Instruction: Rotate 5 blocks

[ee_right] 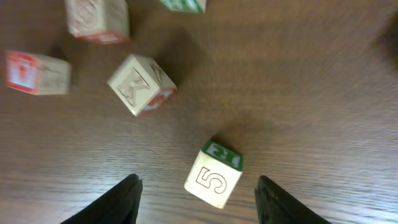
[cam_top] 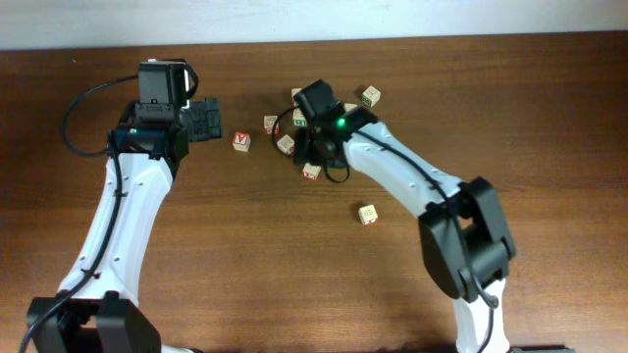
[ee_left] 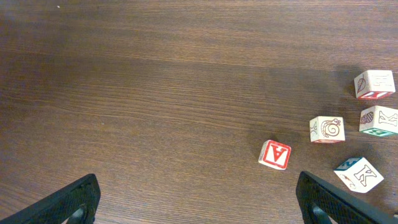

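Table (cam_top: 255, 294): dark wood.
Left gripper (ee_left: 196, 190): jaws at their widest, empty, beside the cluster.
Right gripper (ee_right: 199, 186): jaws parted, above block 5 (ee_right: 214, 177), no contact.
Blocks (cam_top: 241, 142): scattered mid-table; stray block (cam_top: 367, 214) well apart.

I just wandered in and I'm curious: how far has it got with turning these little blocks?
Finished turns cannot be counted from one look. In hand: the right gripper is opening above the block marked 5, which sits on the table ungripped. To come, perhaps: the K block and others nearby. The left gripper is open and empty.
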Action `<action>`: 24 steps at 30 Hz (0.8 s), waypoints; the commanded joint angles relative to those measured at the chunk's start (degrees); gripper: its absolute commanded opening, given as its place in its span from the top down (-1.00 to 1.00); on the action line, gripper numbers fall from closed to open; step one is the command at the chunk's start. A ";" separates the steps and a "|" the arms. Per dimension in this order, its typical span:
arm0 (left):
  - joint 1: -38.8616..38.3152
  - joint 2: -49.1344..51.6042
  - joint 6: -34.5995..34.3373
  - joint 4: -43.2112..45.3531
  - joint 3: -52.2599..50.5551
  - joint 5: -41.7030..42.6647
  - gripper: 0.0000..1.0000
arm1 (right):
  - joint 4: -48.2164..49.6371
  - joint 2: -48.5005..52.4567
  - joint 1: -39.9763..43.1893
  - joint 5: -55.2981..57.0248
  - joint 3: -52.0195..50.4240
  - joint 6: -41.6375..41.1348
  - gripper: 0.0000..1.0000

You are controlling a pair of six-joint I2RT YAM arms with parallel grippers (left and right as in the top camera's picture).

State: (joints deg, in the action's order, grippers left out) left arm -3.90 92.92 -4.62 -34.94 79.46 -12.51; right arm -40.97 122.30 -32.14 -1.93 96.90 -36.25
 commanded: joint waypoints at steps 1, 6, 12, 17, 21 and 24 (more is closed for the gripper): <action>0.20 0.50 -0.96 0.09 1.20 -0.81 -0.98 | 0.24 2.16 -0.79 3.54 0.55 -2.27 -0.20; 0.20 0.50 -0.96 0.11 1.20 -0.81 -0.98 | -0.09 4.48 -0.92 5.38 0.50 -4.76 -0.25; 0.20 0.50 -0.96 0.09 1.20 -0.81 -0.98 | 0.81 5.53 -0.90 5.35 0.50 -4.76 -0.12; 0.20 0.50 -0.96 0.09 1.20 -0.81 -0.98 | 0.52 5.60 -0.92 5.18 0.50 -4.74 0.03; 0.20 0.50 -0.96 0.11 1.20 -0.81 -0.98 | -1.25 5.60 -1.20 5.29 0.48 -4.68 0.07; 0.20 0.50 -0.96 0.09 1.20 -0.81 -0.98 | -2.16 5.60 -1.22 5.27 0.48 -4.48 0.21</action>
State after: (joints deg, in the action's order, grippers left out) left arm -3.90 92.92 -4.62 -34.94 79.46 -12.51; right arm -42.44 127.26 -32.84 2.17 96.90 -40.47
